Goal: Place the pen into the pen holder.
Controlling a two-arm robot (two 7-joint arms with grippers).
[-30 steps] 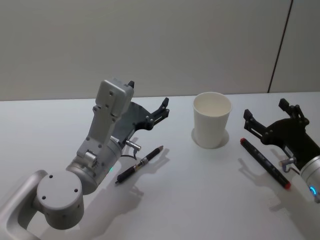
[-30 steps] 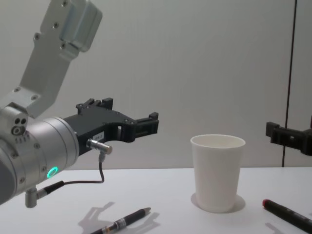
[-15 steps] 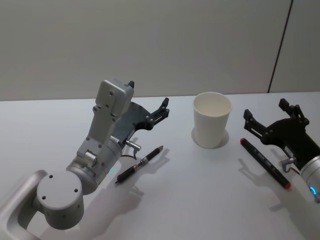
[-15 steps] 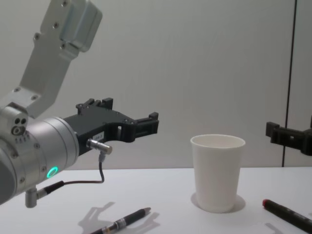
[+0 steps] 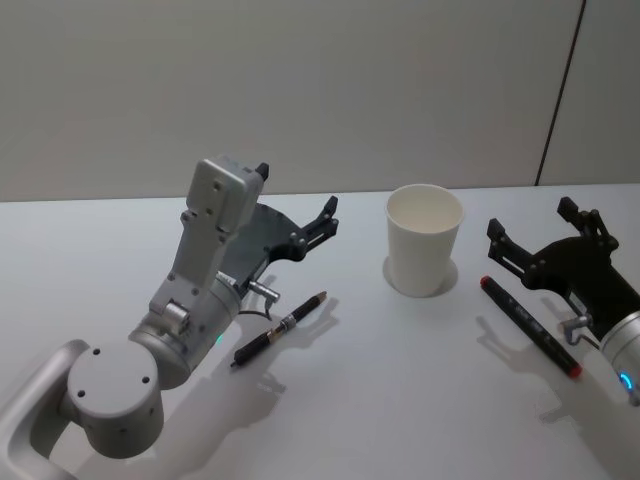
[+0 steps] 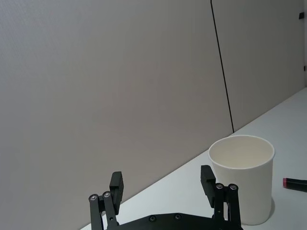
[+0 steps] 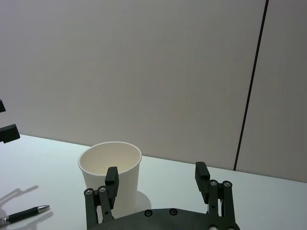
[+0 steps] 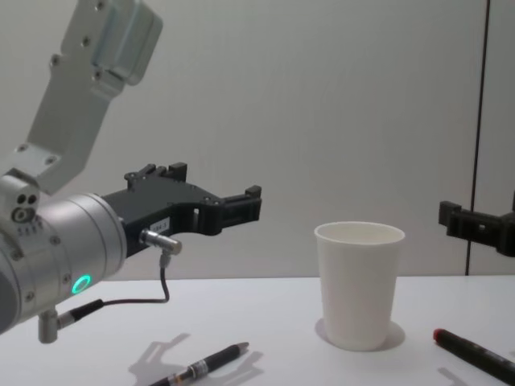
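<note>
Left gripper (image 5: 296, 190) spread wide, empty, hovering. Pen (image 5: 281, 327) lies below it, nearer wrist than fingertips; cup (image 5: 424, 240) ahead, off to its right. I'd back up, tip down, straddle barrel mid-length, crosswise. Right gripper (image 5: 532, 220) wide, idle above marker (image 5: 530, 325).

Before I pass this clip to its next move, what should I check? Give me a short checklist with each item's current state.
1. Pen holder upright, mouth open, nothing inside: ok.
2. Left gripper open and holding nothing: ok.
3. Right gripper open and holding nothing: ok.
4. Black pen lying free on the table, close to the left gripper: ok.
5. Red-ended pen lying free on the table, close to the right gripper: ok.
6. A pen in the pen holder: not ok, neither is in it yet.
</note>
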